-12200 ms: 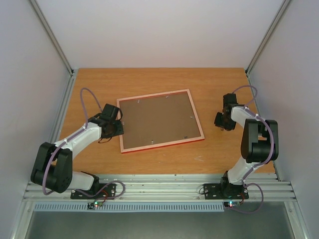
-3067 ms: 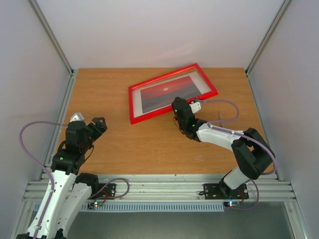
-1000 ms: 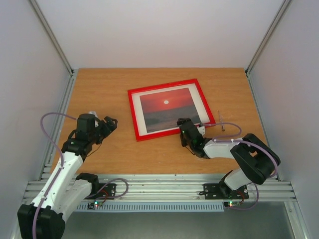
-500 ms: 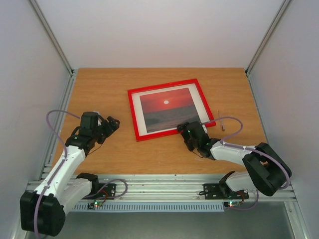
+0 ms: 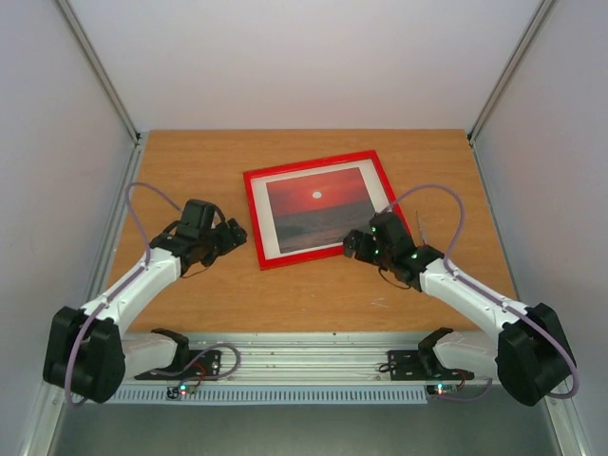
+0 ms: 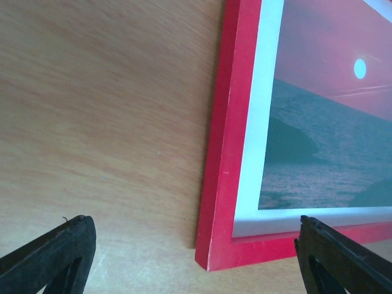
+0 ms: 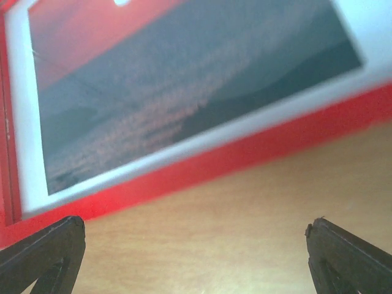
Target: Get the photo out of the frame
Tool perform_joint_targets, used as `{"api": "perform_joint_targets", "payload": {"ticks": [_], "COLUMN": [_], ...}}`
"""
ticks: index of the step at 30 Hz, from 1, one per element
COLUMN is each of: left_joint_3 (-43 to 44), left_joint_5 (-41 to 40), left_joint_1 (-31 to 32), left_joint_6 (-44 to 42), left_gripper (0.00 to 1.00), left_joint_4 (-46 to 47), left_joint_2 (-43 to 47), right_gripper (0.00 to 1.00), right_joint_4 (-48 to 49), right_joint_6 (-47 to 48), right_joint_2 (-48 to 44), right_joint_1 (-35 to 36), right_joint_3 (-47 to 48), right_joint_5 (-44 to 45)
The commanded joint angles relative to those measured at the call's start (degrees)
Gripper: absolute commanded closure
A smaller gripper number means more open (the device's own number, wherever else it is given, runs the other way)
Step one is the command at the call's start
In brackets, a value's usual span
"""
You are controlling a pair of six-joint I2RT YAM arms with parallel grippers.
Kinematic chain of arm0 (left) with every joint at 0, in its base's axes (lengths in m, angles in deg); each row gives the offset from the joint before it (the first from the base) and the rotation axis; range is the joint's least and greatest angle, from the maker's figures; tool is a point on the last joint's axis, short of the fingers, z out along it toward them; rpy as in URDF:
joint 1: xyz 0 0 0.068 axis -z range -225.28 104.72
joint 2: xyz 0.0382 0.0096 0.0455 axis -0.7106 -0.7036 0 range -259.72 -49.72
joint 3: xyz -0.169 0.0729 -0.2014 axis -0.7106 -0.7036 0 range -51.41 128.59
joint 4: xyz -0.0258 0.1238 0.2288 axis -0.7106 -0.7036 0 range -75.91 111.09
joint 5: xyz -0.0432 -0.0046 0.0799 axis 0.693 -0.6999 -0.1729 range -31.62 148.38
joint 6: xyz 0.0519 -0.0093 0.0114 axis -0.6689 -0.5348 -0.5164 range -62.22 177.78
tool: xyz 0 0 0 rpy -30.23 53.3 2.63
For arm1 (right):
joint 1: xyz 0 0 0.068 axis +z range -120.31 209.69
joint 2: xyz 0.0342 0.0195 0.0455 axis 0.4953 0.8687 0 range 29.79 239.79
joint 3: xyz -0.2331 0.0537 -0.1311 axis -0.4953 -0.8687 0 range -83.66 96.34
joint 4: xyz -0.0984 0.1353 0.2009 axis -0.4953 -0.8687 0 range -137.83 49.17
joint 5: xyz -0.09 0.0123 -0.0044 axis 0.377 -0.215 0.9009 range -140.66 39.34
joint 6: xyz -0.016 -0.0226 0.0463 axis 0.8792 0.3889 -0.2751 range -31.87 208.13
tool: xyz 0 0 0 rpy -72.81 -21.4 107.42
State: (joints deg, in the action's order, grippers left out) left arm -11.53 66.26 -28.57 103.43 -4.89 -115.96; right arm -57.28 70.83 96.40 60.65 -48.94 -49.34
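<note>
The left gripper (image 5: 234,234) is hovering with its jaws spread wide and nothing between them, just beside the near-left corner of the thin bright red rectangular picture frame (image 5: 254,218). The right gripper (image 5: 353,247) is likewise gaping and empty, poised low over the frame's near rail toward its right end. Its wrist camera is looking along that red rail and the bare wood in front of it.

The frame is lying flat and face up on the orange-brown wooden table (image 5: 190,171), mid-table and a little toward the far side. The rectangular sunset print (image 5: 318,214), with its red sky, small white sun, dark sea and thin white margin, is sitting fully inside it, so the removal itself is not yet begun. Getting at the back, freeing the print and lifting it clear all appear to be waiting.

The print is facing upward with its sun toward the far edge and its sea toward the arms. Its long axis is running across the table, left to right, with the right end angling slightly away from the robot.
</note>
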Motion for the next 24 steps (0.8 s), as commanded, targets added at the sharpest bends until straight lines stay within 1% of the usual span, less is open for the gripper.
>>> {"api": "perform_joint_targets", "payload": {"ticks": [1,4,9,10,13,16,20,24], "left_joint_3": [5.1,7.9,12.4,12.9,14.3,16.3,18.5,20.3], "left_joint_5": [-4.1,-5.3,-7.1,-7.5,-7.7,-7.7,-9.3,-9.7], "left_joint_1": [1.8,2.8,4.3,4.7,5.3,5.5,5.5,5.5], "left_joint_6": [-3.2,-5.1,-7.7,-7.9,-8.4,-9.1,-9.8,-10.3], "left_gripper": [0.11,0.11,0.11,0.11,0.11,0.11,0.12,0.13], "left_joint_4": [0.0,-1.5,-3.8,-3.7,-3.5,-3.6,-3.7,-3.7], "left_joint_2": [-5.0,-9.1,-14.8,-15.6,-18.3,-21.9,-25.7,-28.4], "right_gripper": [0.02,0.01,0.02,0.02,0.06,0.09,0.11,0.19], "right_joint_4": [-10.7,-9.9,-9.1,-8.6,-7.8,-6.7,-7.9,-8.4], "right_joint_6": [20.9,24.4,30.6,31.8,32.6,35.2,38.7,41.3], "right_joint_2": [-0.4,1.2,9.3,10.8,15.4,19.5,25.3,30.2], "right_joint_1": [-3.6,-7.8,-15.1,-16.8,-21.7,-23.8,-25.0,-25.9], "right_joint_3": [8.4,13.3,21.6,22.5,24.9,26.8,30.2,32.8], "right_joint_5": [6.1,4.3,-0.4,-3.1,-7.2,-6.4,-3.6,-3.0]}}
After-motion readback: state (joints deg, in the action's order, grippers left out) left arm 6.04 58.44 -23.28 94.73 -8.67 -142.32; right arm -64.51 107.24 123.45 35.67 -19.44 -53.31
